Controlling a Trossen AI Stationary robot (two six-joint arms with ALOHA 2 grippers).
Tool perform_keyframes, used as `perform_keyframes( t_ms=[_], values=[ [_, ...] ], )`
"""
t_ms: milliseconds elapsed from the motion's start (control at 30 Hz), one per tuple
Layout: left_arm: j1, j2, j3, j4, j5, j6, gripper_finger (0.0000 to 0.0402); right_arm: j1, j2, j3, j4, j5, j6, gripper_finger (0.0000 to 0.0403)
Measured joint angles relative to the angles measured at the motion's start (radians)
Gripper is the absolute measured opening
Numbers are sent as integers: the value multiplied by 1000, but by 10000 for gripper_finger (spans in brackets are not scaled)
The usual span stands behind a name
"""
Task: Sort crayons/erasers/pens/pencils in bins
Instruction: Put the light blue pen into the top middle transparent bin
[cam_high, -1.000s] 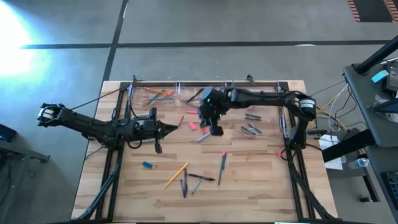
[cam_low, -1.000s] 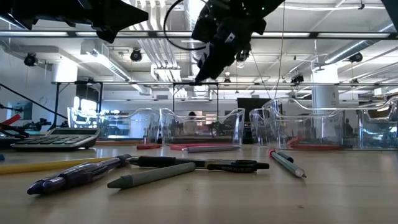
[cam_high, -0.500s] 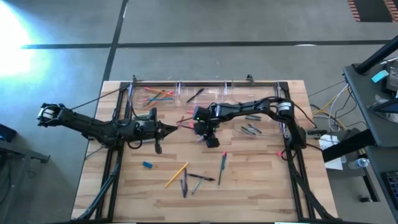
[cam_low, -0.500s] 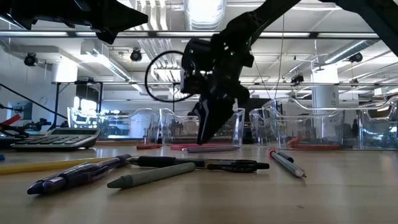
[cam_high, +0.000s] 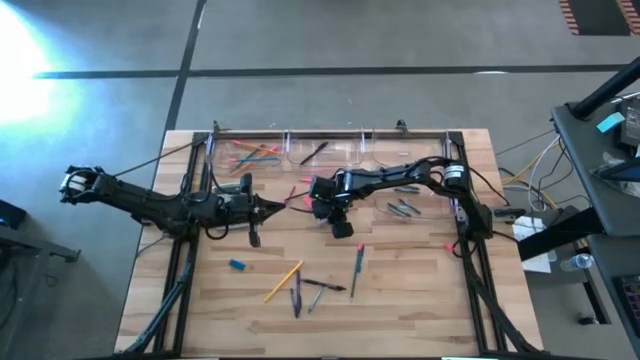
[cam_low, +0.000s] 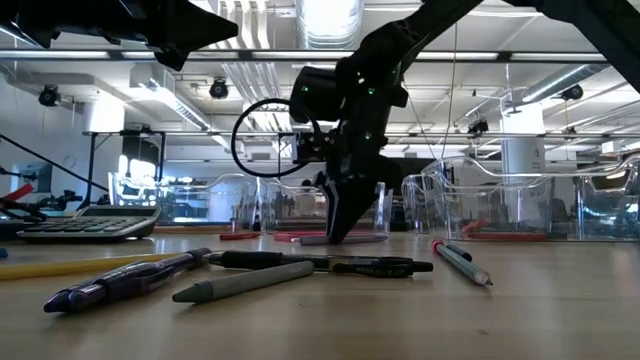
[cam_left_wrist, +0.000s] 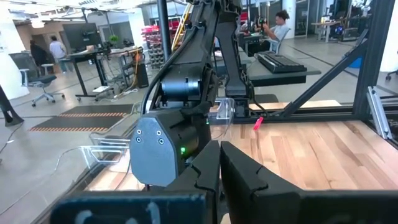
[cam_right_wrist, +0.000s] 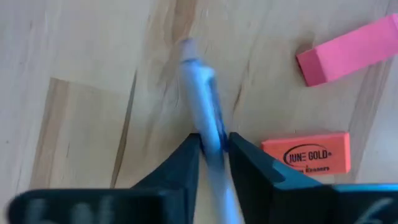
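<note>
My right gripper (cam_high: 326, 214) points steeply down at the middle of the table, closing on a pale grey-blue pen (cam_right_wrist: 200, 99) that lies on the wood. Beside the pen lie two erasers, a pink one (cam_right_wrist: 348, 50) and an orange-red one (cam_right_wrist: 308, 155). Clear bins (cam_high: 245, 153) line the table's far edge. One holds bright pencils (cam_high: 255, 155), another a dark pen (cam_high: 315, 151). My left gripper (cam_high: 284, 205) hangs shut and level to the left of the right one, holding nothing. My right gripper has the pen's barrel (cam_right_wrist: 210, 134) between its two fingertips (cam_right_wrist: 189, 152), not yet gripped, partway along its length. The fingers come from above, pointing steeply down, one on each side of the barrel. The pen lies flat on the table (cam_low: 340, 239).
Nearer the front edge lie a blue eraser (cam_high: 237, 265), an orange pencil (cam_high: 283, 282) and several dark pens (cam_high: 322, 287). One more pen (cam_high: 357, 262) lies right of them. Pens also lie at the far right (cam_high: 403, 206). A grey calculator (cam_low: 85, 222) sits at the left.
My right gripper has come down from well above the table toward its middle and tipped to point steeply down. Its fingertips now stand at the wood on either side of the grey-blue pen. The pen and erasers have stayed where they were.
</note>
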Motion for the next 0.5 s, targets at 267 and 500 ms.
perform_keyframes(
  t_ms=[267,500],
  values=[
    [0,0,0,5,0,-1,0,27,-36,-4,-39,31,9,25],
    [0,0,0,5,0,-1,0,29,-175,-17,-74,22,35,25]
  ],
)
